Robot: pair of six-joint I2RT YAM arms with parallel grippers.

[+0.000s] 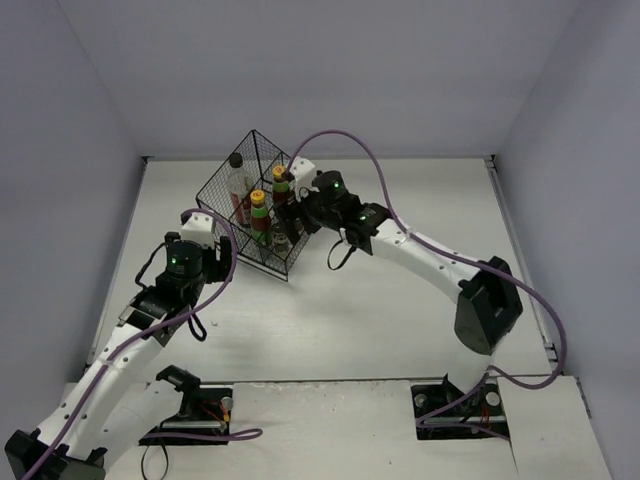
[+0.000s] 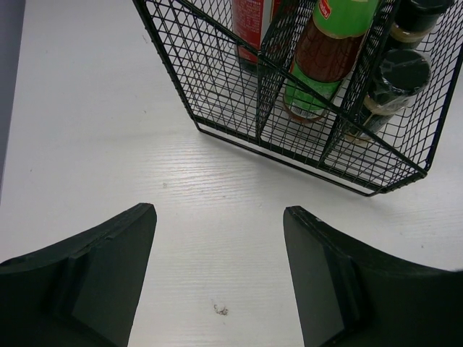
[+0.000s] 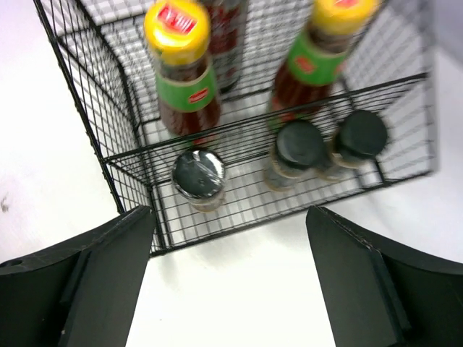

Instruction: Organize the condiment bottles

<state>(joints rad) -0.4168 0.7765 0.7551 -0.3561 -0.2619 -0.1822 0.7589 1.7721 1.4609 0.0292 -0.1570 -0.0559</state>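
Observation:
All the condiment bottles stand inside the black wire basket (image 1: 225, 182). At its back is the tall clear bottle (image 1: 238, 182) with a black cap. Two yellow-capped bottles (image 3: 184, 72) (image 3: 318, 50) stand behind a divider. In the front row are three short black-capped jars (image 3: 197, 177) (image 3: 296, 148) (image 3: 358, 137). My right gripper (image 3: 230, 217) hangs open just outside the basket's front wall, holding nothing. My left gripper (image 2: 219, 210) is open over bare table, a little short of the basket (image 2: 217, 130). From there I see the red-labelled bottle (image 2: 249, 22), a green-labelled one (image 2: 322, 58) and a jar (image 2: 394, 79).
The basket sits at the back left of the white table (image 1: 400, 320), between the two grippers. Grey walls close the table on three sides. A small dark speck (image 2: 221, 309) lies on the table under the left gripper.

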